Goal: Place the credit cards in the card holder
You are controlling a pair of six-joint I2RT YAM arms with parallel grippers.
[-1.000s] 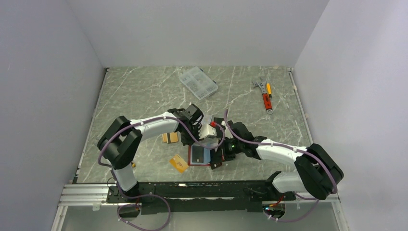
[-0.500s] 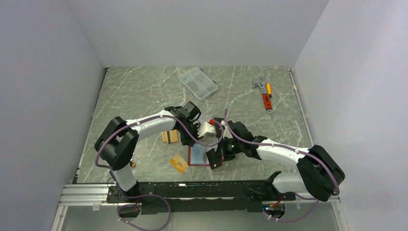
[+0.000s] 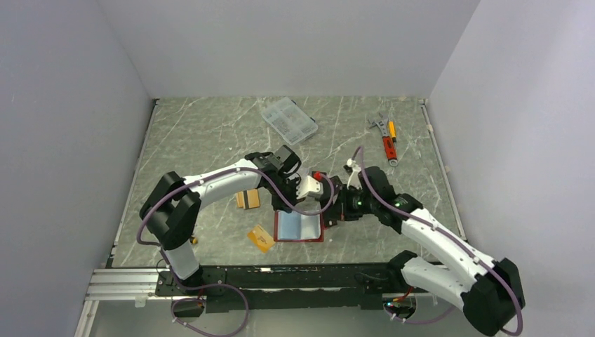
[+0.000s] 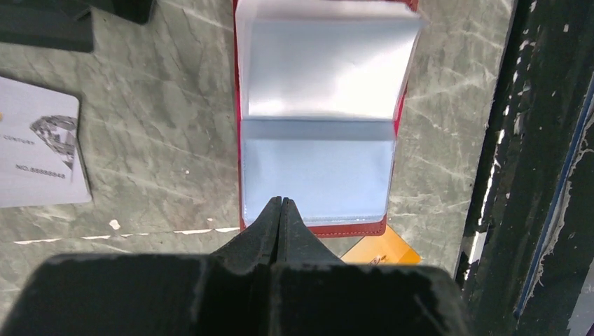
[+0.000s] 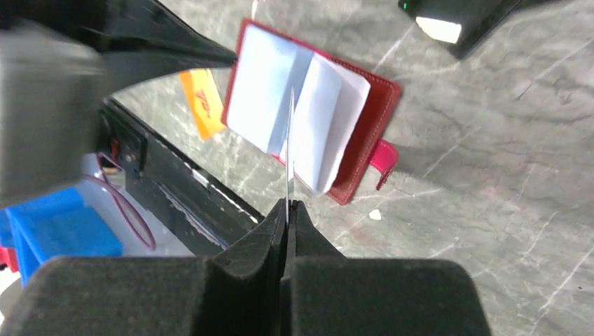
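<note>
The holder (image 3: 299, 227) lies open on the worktop (image 3: 210, 133) between the two arms: red cover, pale blue sleeves fanned up. The left end effector (image 4: 280, 204), pressed together, sits at its edge; the right end effector (image 5: 288, 204) pinches a card (image 5: 289, 147) edge-on.

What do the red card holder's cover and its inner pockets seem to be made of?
The cover of the card holder looks like red leather or imitation leather: dull surface, rounded corners. Its inner pockets look like thin clear plastic film, bluish and shiny; one leaf stands up and bends softly.
</note>
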